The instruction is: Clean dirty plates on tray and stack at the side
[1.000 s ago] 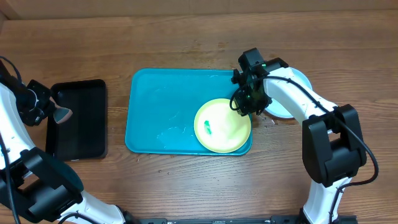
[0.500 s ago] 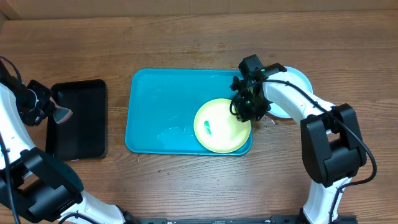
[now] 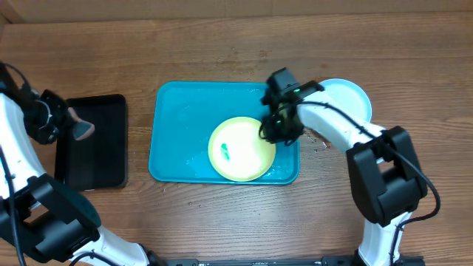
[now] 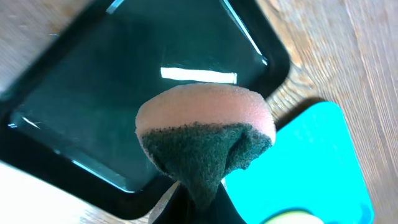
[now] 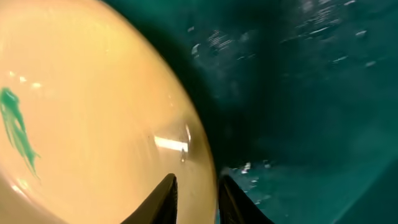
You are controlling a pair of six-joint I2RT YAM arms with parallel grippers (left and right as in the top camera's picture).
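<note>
A yellow-green plate [image 3: 238, 150] with a teal smear [image 3: 225, 154] lies on the turquoise tray [image 3: 177, 118], right of its middle. My right gripper [image 3: 270, 131] is part open around the plate's right rim. In the right wrist view one finger lies on the plate [image 5: 93, 112] and the other outside the rim, with the gripper [image 5: 197, 180] not yet pinching it. A light blue plate [image 3: 349, 96] sits on the table to the right of the tray, partly under the right arm. My left gripper [image 3: 70, 124] is shut on a pink and green sponge [image 3: 80, 127] above the black tray [image 3: 96, 159].
The black tray [image 4: 93, 106] lies left of the turquoise tray [image 4: 317, 149], with a strip of wooden table between them. Water streaks and drops mark the turquoise tray's floor [image 5: 311, 93]. Small crumbs lie on the table by the tray's right edge [image 3: 319, 144].
The right gripper has narrowed onto the yellow-green plate's rim and moved left, pushing the plate leftward across the tray. The left arm with the sponge has shifted slightly up and right.
</note>
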